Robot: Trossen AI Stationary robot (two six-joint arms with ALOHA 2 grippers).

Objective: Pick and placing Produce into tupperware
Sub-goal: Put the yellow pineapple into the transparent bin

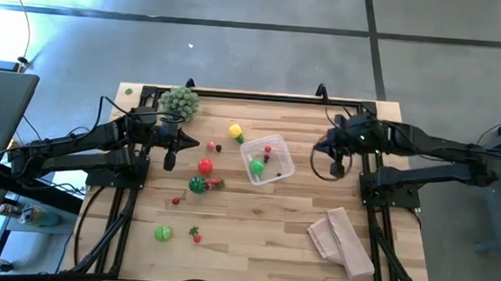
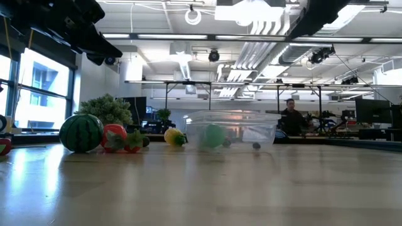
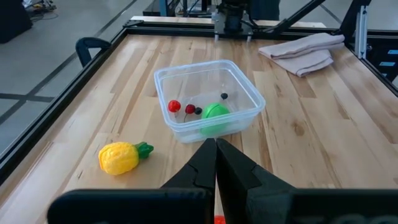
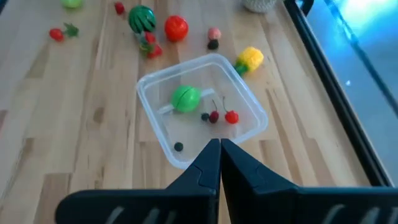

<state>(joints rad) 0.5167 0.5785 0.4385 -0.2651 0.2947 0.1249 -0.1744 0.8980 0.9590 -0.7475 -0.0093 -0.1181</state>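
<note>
Pale wooden desk (image 1: 254,219) carries a clear squarish plastic tupperware (image 1: 268,160) near its middle, holding a green ball fruit (image 4: 186,98), cherries and a dark berry too small to identify. Both claws, left (image 1: 170,161) and right (image 1: 337,168), hover pinched together, empty.

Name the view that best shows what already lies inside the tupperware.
Right wrist view: the tupperware sits open below it, green ball, cherries and dark berry distinct. Left wrist view shows these more obliquely; high view, small; low view, blurred through the wall.
</note>
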